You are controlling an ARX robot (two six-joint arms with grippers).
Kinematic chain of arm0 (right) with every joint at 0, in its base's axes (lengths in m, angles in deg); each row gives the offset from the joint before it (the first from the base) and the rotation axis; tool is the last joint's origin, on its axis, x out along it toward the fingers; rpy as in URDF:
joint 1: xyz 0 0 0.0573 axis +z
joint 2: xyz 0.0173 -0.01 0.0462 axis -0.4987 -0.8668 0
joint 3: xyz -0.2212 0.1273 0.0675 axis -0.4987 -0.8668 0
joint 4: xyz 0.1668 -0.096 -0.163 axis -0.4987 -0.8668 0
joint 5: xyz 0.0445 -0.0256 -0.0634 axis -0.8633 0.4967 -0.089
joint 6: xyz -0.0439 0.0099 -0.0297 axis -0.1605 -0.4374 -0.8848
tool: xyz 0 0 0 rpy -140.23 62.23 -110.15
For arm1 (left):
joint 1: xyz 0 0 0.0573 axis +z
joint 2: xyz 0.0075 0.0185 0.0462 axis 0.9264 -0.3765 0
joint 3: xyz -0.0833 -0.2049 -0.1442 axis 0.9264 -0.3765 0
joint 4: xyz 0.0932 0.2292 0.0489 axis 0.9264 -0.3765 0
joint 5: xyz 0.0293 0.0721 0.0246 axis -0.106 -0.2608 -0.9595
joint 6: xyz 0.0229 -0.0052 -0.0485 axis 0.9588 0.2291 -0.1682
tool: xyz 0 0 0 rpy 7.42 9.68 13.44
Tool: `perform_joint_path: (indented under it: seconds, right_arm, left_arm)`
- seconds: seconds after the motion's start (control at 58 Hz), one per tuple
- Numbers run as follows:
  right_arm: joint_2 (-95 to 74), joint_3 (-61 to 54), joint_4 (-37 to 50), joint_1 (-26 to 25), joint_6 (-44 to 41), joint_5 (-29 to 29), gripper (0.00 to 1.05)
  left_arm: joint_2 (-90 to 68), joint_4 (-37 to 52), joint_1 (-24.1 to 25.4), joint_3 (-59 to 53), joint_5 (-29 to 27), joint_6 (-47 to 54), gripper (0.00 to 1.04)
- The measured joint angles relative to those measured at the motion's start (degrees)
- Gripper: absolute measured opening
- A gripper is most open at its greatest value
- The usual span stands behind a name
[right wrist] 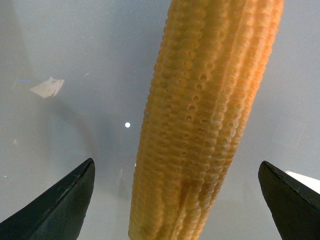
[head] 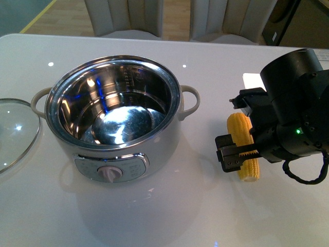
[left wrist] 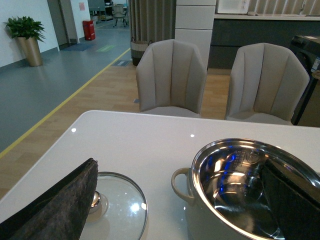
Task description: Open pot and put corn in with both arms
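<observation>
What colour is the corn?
Yellow; the corn shows best in the right wrist view.

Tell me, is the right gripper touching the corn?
Apart. The right wrist view shows bare table between the corn and both fingers of the right gripper.

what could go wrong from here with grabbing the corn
The right gripper is open astride the corn; the cob is round and tapered on a glossy table, so it might roll or squirt out as the jaws close. The pot stands tall beside it; a low carry could clip its rim.
</observation>
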Motion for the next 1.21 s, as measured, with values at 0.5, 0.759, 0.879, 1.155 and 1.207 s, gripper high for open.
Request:
perform_joint_path:
  seconds: [0.5,0.759,0.879,1.155,1.207]
  right_arm:
    - [-3.04,2.84,-1.27,-0.15,0.04,-0.5,0.96]
    - [-3.61,2.89,-1.4,-0.09,0.5,-0.48,0.54]
    - [-3.63,2.91,-1.4,-0.09,0.5,-0.46,0.4]
    - [-2.45,1.6,-0.83,-0.42,0.48,-1.01,0.23]
    - [-1.31,0.66,-0.74,-0.72,0.48,-1.7,0.22]
  left_arm:
    - [0.0,0.0,0.0,0.0,0.0,0.0,0.98]
    - [0.0,0.0,0.0,0.0,0.0,0.0,0.98]
    - [0.0,0.0,0.0,0.0,0.0,0.0,0.98]
    - [0.0,0.0,0.0,0.0,0.0,0.0,0.98]
    - [0.0,0.0,0.0,0.0,0.0,0.0,0.98]
